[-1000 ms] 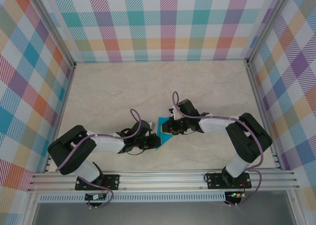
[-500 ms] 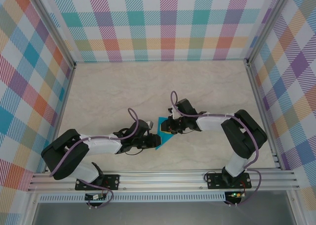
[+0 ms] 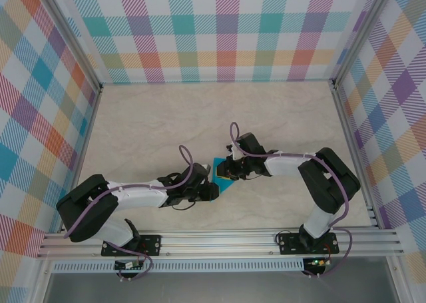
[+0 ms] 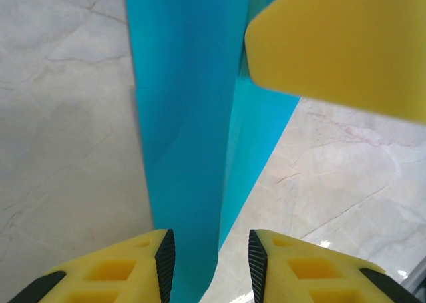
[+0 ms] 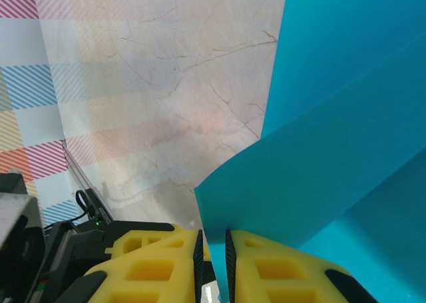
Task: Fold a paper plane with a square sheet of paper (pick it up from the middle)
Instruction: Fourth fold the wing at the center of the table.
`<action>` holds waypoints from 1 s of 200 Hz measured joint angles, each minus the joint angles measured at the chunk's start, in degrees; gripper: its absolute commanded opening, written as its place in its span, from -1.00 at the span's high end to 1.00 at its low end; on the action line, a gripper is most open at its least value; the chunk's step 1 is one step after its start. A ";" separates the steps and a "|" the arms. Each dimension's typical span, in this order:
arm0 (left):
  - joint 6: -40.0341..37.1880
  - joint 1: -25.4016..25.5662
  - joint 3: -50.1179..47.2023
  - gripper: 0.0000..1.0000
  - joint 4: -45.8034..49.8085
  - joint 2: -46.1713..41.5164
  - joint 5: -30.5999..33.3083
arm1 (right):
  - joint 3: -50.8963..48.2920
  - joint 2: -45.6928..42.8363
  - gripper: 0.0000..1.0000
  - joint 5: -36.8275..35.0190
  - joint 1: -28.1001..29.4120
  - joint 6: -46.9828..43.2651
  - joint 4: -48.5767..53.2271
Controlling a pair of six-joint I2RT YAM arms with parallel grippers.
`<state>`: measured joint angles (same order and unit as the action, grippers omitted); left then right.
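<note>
The square sheet of paper (image 4: 186, 116), partly folded, lies on the tabletop (image 4: 66, 116). On its right side, the right gripper (image 5: 213, 250) is clamped on a raised fold. On its left side, the left gripper (image 4: 208, 250) has its jaws apart astride a folded strip, seemingly not pinching it.

The room is bright, with soft, even light from above. The table (image 3: 146, 123) has only small, pale shadows right under the arms (image 3: 133, 195). Up close, a yellow finger (image 4: 339, 46) looks blurry, but the paper (image 4: 186, 116) is sharp. A few tiny white shine spots sit on the table nearby.
</note>
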<state>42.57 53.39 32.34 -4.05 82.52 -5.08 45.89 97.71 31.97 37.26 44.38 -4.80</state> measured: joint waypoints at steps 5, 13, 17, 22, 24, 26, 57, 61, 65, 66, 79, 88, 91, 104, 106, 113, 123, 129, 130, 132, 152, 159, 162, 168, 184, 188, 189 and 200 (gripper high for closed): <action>-0.09 0.22 0.33 0.27 0.66 0.00 0.46 | 0.09 0.00 0.62 0.02 0.00 0.00 -0.04; -0.28 0.50 0.85 0.29 1.27 0.00 1.07 | 0.22 0.00 0.62 0.00 0.00 0.00 -0.02; -0.35 0.66 1.14 0.30 1.51 0.02 1.38 | 0.24 0.00 0.62 0.00 0.00 0.00 -0.04; -0.42 0.87 1.51 0.31 1.92 0.02 1.77 | 0.31 0.00 0.62 0.00 0.00 0.00 -0.02; -0.46 0.96 1.64 0.32 2.05 0.02 1.90 | 0.33 0.00 0.62 0.00 0.00 0.00 -0.02; -0.48 1.05 1.79 0.32 2.16 0.02 2.10 | 0.33 0.00 0.62 0.02 0.00 0.00 -0.02; -1.05 2.60 3.45 0.38 3.76 0.37 4.55 | 0.42 0.00 0.62 0.00 0.00 0.00 -0.02; -1.16 2.75 3.56 0.38 3.93 0.46 4.83 | 0.42 0.00 0.62 0.00 0.00 0.00 -0.02; -1.20 2.82 3.63 0.38 4.07 0.55 5.11 | 0.42 0.00 0.62 0.00 0.00 0.00 -0.02; -1.25 2.82 3.63 0.38 4.09 0.57 5.20 | 0.42 0.00 0.62 0.02 0.00 0.00 -0.02; -1.51 3.08 3.82 0.38 4.63 0.81 6.08 | 0.42 0.00 0.62 0.02 0.00 -0.02 -0.02; -1.53 3.23 4.02 0.39 5.16 1.05 6.56 | 0.42 0.00 0.62 0.02 0.00 -0.02 -0.02; -1.51 3.26 4.11 0.39 5.42 1.14 6.73 | 0.42 0.00 0.62 0.02 0.00 -0.02 -0.02; -1.55 3.52 4.28 0.40 5.95 1.46 7.56 | 0.42 0.00 0.62 0.02 0.00 -0.02 -0.02; -1.53 3.56 4.31 0.40 5.99 1.53 7.67 | 0.42 0.00 0.62 0.02 0.00 -0.02 -0.02; -1.57 3.69 4.33 0.43 6.29 1.64 7.89 | 0.42 0.00 0.62 0.02 0.00 -0.02 -0.02; -1.66 3.89 4.37 0.46 6.73 1.79 8.26 | 0.42 0.00 0.62 0.02 0.00 -0.02 -0.02; -1.68 3.96 4.37 0.49 6.93 1.97 8.39 | 0.42 0.00 0.62 0.02 0.00 0.00 -0.02; -1.68 3.98 4.37 0.50 6.93 1.99 8.41 | 0.42 0.00 0.62 0.02 0.00 -0.02 -0.02; -1.73 3.98 4.37 0.51 6.95 2.05 8.46 | 0.42 0.00 0.62 0.02 0.00 -0.02 -0.02; -1.77 3.98 4.57 0.66 7.10 2.86 8.85 | 0.42 0.00 0.62 0.00 0.00 -0.02 0.00; -1.97 4.00 4.79 0.69 7.13 3.19 8.85 | 0.42 0.00 0.62 0.00 0.00 -0.02 0.00; -1.92 4.00 4.90 0.70 7.15 3.32 8.85 | 0.42 0.00 0.62 0.00 0.00 0.00 -0.02; -1.95 4.02 5.07 0.72 7.10 3.54 8.85 | 0.42 0.00 0.62 0.00 0.00 -0.02 0.00; -1.95 4.09 5.35 0.75 7.08 3.74 8.85 | 0.44 0.00 0.62 0.00 0.00 -0.02 0.00; -1.95 4.15 5.38 0.76 7.08 3.74 8.87 | 0.44 0.00 0.62 0.02 0.00 -0.02 0.00; -1.95 4.15 5.38 0.76 7.08 3.74 8.87 | 0.44 0.00 0.62 0.02 0.00 -0.02 0.02; -1.97 4.20 5.38 0.81 7.10 3.74 8.92 | 0.44 0.00 0.62 0.00 0.00 -0.02 0.04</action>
<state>40.60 57.58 37.71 3.05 86.26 3.84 46.33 97.71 31.97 37.26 44.36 -4.75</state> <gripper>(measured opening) 0.118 0.189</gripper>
